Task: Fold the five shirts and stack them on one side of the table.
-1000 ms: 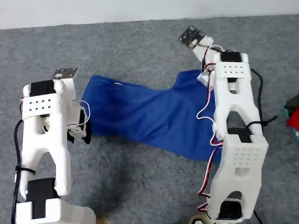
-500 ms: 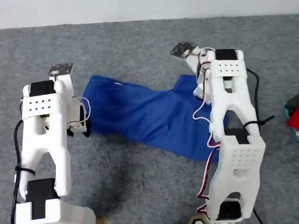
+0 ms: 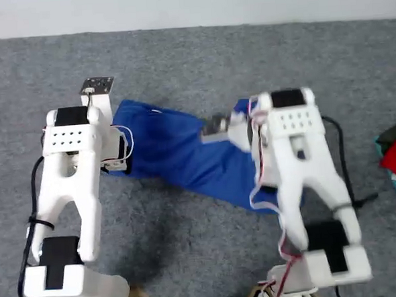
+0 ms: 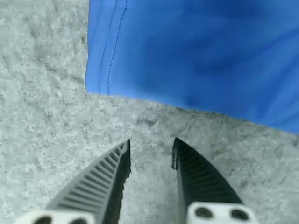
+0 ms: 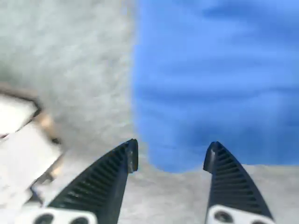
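I see L gripper (image 4: 150, 154) slightly apart over grey mat (image 4: 42, 116), beside blue shirt (image 4: 196, 51) edge; R gripper (image 5: 172, 156) wide apart at shirt's edge.

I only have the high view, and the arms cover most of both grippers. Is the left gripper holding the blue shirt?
Observer: No. The left gripper is open and empty over the grey table, just short of the blue shirt.
Operator: And the right one?
Observer: The right gripper is open too, with a corner of the shirt between its fingertips, not clamped.
Operator: Which edge is nearest the left one?
Observer: A plain long edge, not the stitched hem.
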Robot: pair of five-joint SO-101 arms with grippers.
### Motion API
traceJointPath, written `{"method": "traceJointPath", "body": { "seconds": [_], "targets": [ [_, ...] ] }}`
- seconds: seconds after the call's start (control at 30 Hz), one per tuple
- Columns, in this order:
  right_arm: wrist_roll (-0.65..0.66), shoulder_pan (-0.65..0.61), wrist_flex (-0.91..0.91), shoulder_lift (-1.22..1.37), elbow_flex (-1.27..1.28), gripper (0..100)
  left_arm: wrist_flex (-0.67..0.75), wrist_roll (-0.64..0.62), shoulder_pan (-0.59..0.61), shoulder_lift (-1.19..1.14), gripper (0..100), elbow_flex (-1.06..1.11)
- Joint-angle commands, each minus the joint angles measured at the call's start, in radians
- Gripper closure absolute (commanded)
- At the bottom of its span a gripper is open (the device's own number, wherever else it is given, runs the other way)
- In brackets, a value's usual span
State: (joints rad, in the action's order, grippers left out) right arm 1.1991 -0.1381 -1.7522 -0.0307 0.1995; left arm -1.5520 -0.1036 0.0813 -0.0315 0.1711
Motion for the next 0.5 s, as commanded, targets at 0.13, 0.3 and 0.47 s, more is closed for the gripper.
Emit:
{"method": "traceJointPath", "body": {
  "seconds": [0.13, 0.3, 0.47],
  "targets": [
    [0.061, 0.053, 0.246, -0.271, 0.465, 75.3, 0.011, -0.008, -0.008, 0.038, 86, -0.002],
    [0.060, 0.071, 0.367, -0.248, 0.483, 73.4, 0.011, -0.008, -0.011, 0.038, 86, -0.002],
    [0.058, 0.088, 0.398, -0.182, 0.482, 63.1, -0.003, -0.008, -0.012, 0.038, 86, 0.022]
  ]
}}
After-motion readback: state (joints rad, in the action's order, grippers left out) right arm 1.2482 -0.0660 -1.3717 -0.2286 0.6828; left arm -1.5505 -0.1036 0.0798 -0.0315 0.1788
